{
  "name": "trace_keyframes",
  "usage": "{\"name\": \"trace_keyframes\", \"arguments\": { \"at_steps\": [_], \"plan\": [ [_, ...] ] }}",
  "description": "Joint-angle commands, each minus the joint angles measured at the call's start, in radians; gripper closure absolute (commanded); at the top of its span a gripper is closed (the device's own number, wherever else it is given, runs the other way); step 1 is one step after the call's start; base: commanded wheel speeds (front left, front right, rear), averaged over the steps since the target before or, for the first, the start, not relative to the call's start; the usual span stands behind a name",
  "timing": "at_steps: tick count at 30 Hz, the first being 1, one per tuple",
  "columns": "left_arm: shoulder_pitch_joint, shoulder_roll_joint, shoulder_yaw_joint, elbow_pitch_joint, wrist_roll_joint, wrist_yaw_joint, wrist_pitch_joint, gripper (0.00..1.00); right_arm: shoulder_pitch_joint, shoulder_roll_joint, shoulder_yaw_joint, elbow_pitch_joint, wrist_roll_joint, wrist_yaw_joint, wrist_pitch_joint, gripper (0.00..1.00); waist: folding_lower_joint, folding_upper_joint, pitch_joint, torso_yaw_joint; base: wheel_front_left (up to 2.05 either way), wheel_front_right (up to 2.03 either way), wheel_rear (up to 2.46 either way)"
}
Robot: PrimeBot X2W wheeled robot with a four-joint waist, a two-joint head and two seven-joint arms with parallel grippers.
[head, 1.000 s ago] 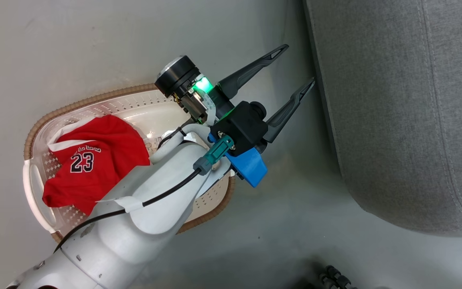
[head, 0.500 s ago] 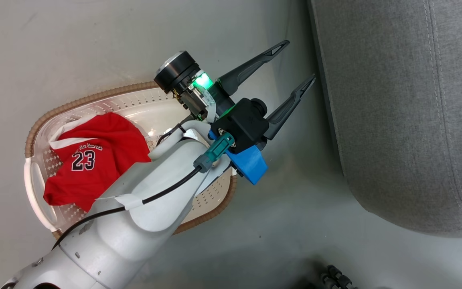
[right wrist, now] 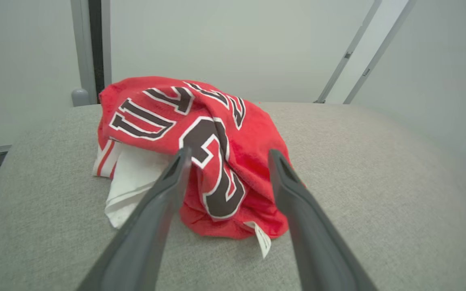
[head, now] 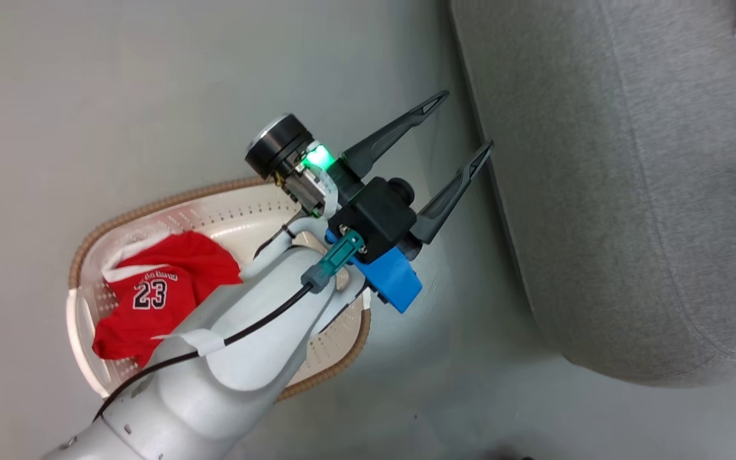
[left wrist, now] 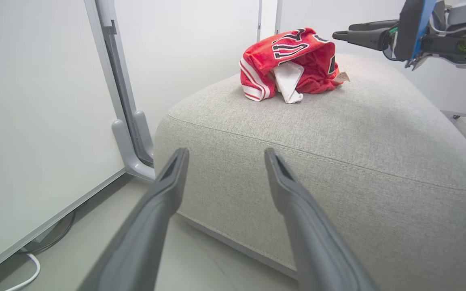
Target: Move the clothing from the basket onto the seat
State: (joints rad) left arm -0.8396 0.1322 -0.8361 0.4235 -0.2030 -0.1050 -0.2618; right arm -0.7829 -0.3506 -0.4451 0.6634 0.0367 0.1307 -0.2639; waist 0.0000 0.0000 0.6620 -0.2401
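Biggest thing here is the grey sofa seat [head: 630, 191], taking up the whole right side of the head view, rounded edge and seam line facing the robot. Next down is the perforated laundry basket [head: 170, 207] on the floor off to the left, well apart from the seat, partly hidden under the pale left forearm.

Clothing is split. The red shorts-or-jersey with big block letters [right wrist: 200, 153] sits crumpled on top of the seat, white lining poking out at one side. The red "23" jersey [head: 163, 287] is bunched in the left end of the basket. So I'd call it half done.

The left gripper [head: 467, 119] hangs over the bare floor between basket and seat, fingers spread wide, nothing in them, tips pointing at the seat's side. That's not where the work is: my guess is it needs to swing back over the basket for the 23.

The right gripper [right wrist: 229, 150] is also spread wide and empty, aimed at the garment on the seat, which looks like a release pose. I can't tell whether the tips touch the cloth.
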Motion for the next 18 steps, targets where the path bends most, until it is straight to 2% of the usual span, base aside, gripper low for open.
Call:
{"name": "trace_keyframes", "arguments": {
  "at_steps": [1, 9, 18],
  "plan": [
    [0.022, 0.003, 0.010, -0.007, -0.007, 0.007, -0.004, 0.00, 0.041, 0.010, 0.012, -0.030, 0.009, 0.000, -0.001, 0.00, 0.0000, 0.0000, -0.054, -0.006, 0.00, 0.00, 0.00],
    [0.131, 0.017, 0.070, -0.035, -0.028, 0.036, -0.005, 0.00, 0.201, 0.063, 0.091, -0.211, 0.073, 0.000, -0.001, 0.00, 0.0000, 0.0000, -0.184, 0.011, 0.00, 0.00, 0.00],
    [0.270, 0.021, 0.171, -0.070, -0.051, 0.065, -0.004, 0.00, 0.323, 0.112, 0.215, -0.381, 0.115, 0.000, -0.001, 0.00, 0.0000, 0.0000, -0.318, 0.087, 0.00, 0.00, 0.00]
  ]
}}
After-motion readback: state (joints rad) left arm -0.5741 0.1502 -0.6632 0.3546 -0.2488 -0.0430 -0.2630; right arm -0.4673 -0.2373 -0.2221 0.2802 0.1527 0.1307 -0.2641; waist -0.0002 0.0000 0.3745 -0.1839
